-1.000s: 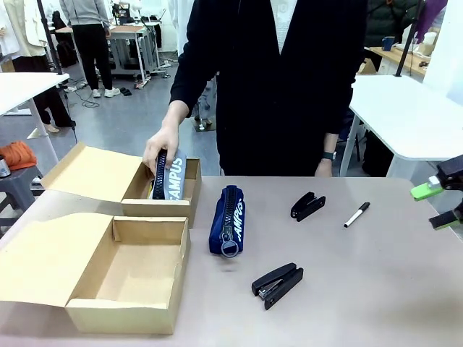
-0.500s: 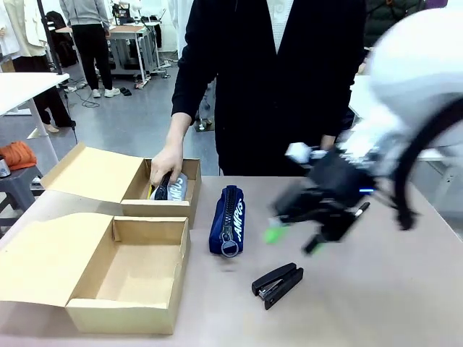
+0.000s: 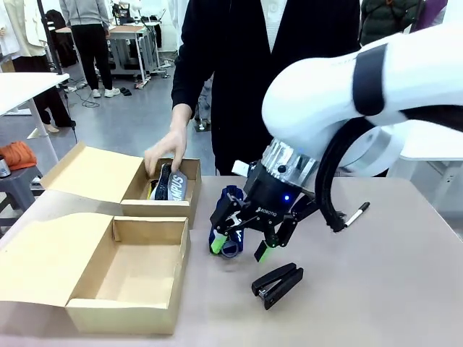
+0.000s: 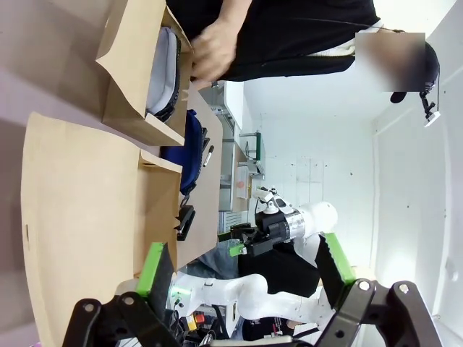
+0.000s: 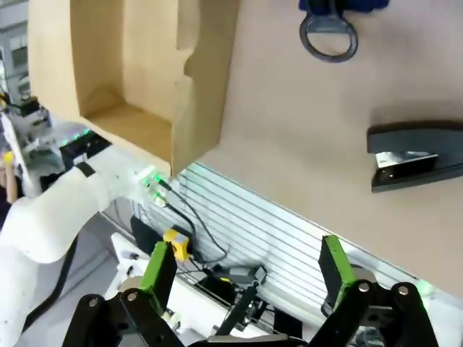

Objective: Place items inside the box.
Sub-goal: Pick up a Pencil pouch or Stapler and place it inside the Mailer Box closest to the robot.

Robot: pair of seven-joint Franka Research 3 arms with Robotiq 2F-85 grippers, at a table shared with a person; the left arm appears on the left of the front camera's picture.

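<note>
A navy "CAMPUS" pouch (image 3: 227, 208) lies mid-table, its zipper ring (image 5: 329, 36) at the top of the right wrist view. My right gripper (image 3: 241, 249) hangs open high above the table, in front of the pouch, nothing between its fingers (image 5: 160, 271). A black stapler (image 3: 278, 283) lies right in front of it, also the stapler (image 5: 416, 155) in the wrist view. A black marker (image 3: 357, 214) rests at the right. The person's hand (image 3: 168, 148) touches a grey pouch (image 3: 173, 184) standing in the far box (image 3: 159, 208). My left gripper (image 4: 244, 264) is open, raised near the boxes.
The near cardboard box (image 3: 123, 275) stands open with a bare floor, its lid flap spread to the left. The far box's flap spreads toward the back left. My right arm's white body covers the table's middle right, hiding whatever lies behind it.
My right arm swung in from the right edge across the table to high in front of the navy pouch. The person's hand lowered the grey pouch deeper into the far box.
</note>
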